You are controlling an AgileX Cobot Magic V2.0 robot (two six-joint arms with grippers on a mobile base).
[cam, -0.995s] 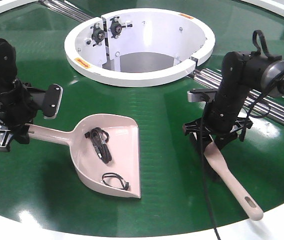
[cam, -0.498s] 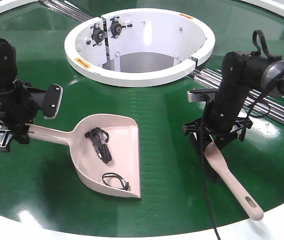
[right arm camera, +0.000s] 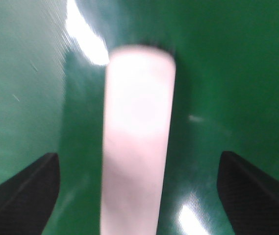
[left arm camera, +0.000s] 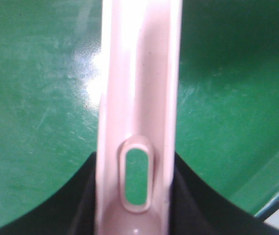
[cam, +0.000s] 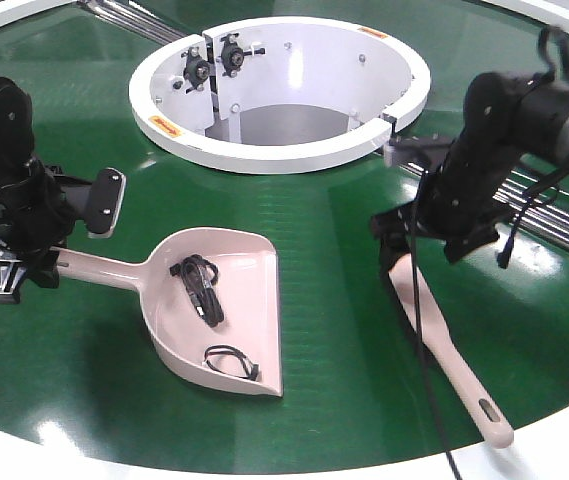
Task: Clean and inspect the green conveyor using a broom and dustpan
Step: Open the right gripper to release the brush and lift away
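On the green conveyor (cam: 334, 300), the white ring's (cam: 264, 155) yellow labels (cam: 163, 126) are unreadable.

Bundled black cable (cam: 199, 287), thin black loop (cam: 230, 360) near it, not touching.

My right arm has pulled up and back across the green conveyor (cam: 334, 330). Its wrist now sits closer to the silver rollers (cam: 564, 225) and the white ring (cam: 264, 150) than a second ago. My right jaws no longer cover the head of the broom (cam: 451, 360), and the rounded end now shows bare just below them. The broom itself has shifted: its head lies further left and nearer the ring, and its slotted handle end has slid a little left beside the white rim. In my blurred wrist view the jaws stand wide apart, with the broom between them and touching neither.
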